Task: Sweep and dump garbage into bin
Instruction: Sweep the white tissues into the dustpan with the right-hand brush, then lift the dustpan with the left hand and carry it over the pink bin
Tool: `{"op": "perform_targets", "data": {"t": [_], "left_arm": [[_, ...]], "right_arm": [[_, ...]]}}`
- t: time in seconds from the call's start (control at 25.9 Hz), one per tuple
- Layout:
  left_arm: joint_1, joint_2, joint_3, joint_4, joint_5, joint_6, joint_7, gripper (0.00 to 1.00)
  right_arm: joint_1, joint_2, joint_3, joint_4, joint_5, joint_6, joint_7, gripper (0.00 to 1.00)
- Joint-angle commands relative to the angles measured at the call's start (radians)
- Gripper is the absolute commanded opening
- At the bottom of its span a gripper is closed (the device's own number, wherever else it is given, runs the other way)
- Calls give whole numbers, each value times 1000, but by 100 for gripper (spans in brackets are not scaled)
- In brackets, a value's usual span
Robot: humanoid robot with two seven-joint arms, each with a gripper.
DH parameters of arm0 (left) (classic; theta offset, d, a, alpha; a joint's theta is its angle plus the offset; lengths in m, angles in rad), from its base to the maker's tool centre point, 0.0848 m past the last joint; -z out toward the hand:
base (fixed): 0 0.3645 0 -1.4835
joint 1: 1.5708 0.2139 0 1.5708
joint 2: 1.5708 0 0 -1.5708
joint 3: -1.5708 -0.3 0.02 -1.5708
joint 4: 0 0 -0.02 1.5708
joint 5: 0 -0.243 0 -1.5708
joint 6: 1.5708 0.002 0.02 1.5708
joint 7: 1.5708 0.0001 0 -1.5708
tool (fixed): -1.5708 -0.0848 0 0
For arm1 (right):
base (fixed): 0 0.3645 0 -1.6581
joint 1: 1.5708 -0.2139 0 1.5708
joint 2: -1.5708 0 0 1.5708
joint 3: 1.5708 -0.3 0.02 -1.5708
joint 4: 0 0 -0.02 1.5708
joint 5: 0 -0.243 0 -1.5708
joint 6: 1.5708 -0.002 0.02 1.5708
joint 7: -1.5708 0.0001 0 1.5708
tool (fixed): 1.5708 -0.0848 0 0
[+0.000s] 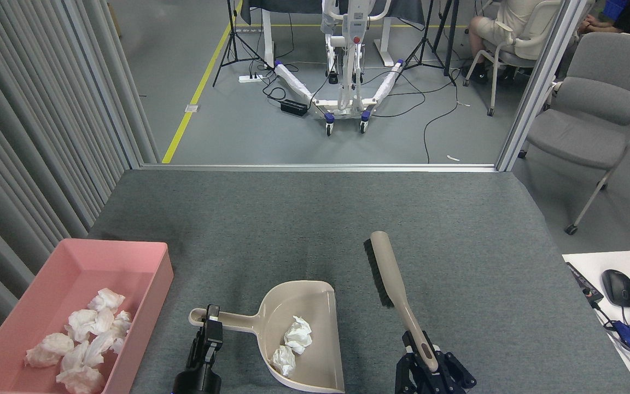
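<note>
Two white tissue wads of garbage (292, 345) lie inside the beige dustpan (304, 342) on the grey carpet. My left gripper (211, 323) is shut on the dustpan's handle at its ringed end. The pink bin (153, 284) stands at the lower left and holds several more tissue wads (82, 345). To the right of the dustpan, my right gripper (427, 358) is shut on the handle of a beige brush (389, 273), which is raised and points away from me with its dark bristles facing left.
Grey slatted panels (30, 137) run along the left side beside the bin. A white desk corner with a mouse (618, 287) and cables sits at the lower right. A metal floor rail (320, 167) bounds the carpet at the back.
</note>
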Motion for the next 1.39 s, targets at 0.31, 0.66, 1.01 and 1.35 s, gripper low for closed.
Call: {"op": "perform_targets", "data": {"t": [0.31,0.66,1.01,1.35], "left_arm": [[45,25,-28,-209,106,82,56,0],[71,126,-26,-323,207,150,67,0],[124,209,13,-430,388,171,110,5],[164,313,43,-488,512,138,106,4]], "right_arm": [[-105,-37,-18,210,-15,17,-52,0],[-201,-38,-17,335,-46,53,-53,0],[-230,-32,-14,406,-46,51,-56,0],[-229,-31,-15,406,-48,57,-58,24]]}}
